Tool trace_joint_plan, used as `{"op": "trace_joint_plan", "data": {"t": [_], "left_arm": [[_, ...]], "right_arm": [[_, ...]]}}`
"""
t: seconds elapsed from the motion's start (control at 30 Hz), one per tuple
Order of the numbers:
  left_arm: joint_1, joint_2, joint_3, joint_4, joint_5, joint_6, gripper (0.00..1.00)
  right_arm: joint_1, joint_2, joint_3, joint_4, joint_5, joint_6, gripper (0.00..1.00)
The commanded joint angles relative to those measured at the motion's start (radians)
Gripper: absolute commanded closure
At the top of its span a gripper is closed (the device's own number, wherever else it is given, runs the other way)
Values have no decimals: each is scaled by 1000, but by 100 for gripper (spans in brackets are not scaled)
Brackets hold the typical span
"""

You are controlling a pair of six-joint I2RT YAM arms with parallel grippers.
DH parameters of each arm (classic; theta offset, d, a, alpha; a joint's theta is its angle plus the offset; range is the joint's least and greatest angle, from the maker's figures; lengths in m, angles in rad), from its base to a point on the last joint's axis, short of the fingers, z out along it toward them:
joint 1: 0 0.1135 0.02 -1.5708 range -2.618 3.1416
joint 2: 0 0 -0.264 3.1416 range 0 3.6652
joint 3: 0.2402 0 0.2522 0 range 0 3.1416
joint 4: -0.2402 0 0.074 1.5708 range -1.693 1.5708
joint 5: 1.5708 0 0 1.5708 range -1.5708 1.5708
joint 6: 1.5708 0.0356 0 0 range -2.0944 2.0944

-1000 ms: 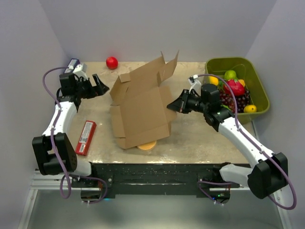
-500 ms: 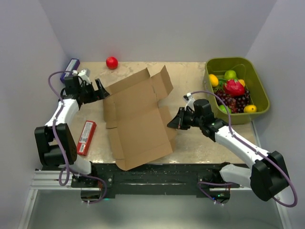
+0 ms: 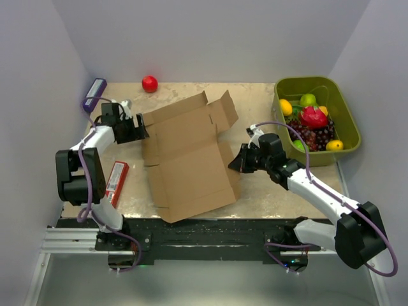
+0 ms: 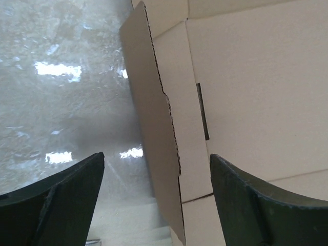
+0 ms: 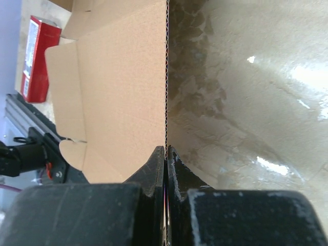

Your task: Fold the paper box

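Now lowered from its raised tilt, paper box [image 3: 188, 159] nearly flat mid-frame, long axis upper left to lower right, right gripper [image 3: 233, 162] clamped on its right edge, left gripper [image 3: 140, 129] apart at its left flap.

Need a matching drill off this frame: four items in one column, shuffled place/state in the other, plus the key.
Items
1. paper box
2. red ball
3. green bin
4. right gripper

Place or state
A. far right, holds fruit
B. pinched shut on a cardboard edge
C. lies unfolded in the middle
D. at the far edge of the table

Pairs: 1-C, 2-D, 3-A, 4-B
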Motion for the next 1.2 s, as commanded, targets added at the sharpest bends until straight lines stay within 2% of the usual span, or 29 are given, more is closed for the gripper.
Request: {"op": "trace_joint_plan", "data": {"t": [0.0,0.07,0.1,0.17,0.2,0.27,0.3,0.4,0.57,0.7,0.87,1.07,1.1,1.17], "left_arm": [[-48,63,63,37,8,19,20],[-64,79,64,41,11,23,24],[-69,83,61,46,16,24,34],[-80,79,51,62,10,26,47],[-81,65,44,70,-1,26,60],[-90,46,26,96,-12,23,74],[-92,30,20,104,-13,21,87],[-92,-6,6,127,-22,20,100],[-92,-97,-6,132,-44,26,100],[-92,-223,-22,121,-130,70,100],[-31,-404,-66,122,-206,128,100],[20,-472,-65,98,-357,220,100],[23,-477,-63,93,-386,240,100],[26,-501,-78,95,-429,260,100]], "right_arm": [[2,-8,8,7,51,-56,100],[2,-11,7,6,57,-70,100],[0,-14,7,4,60,-75,100],[0,-22,15,-13,82,-95,100],[0,-24,21,-36,95,-101,100],[0,-34,42,-65,137,-127,100],[0,-40,48,-94,151,-133,100],[0,-68,71,-132,183,-156,100],[0,-100,99,-136,143,-153,100],[26,-100,110,-91,92,-119,100],[128,-34,140,-37,95,-79,97],[299,140,185,82,120,-4,93],[312,160,189,117,119,22,89],[338,209,196,153,111,43,67]]}}
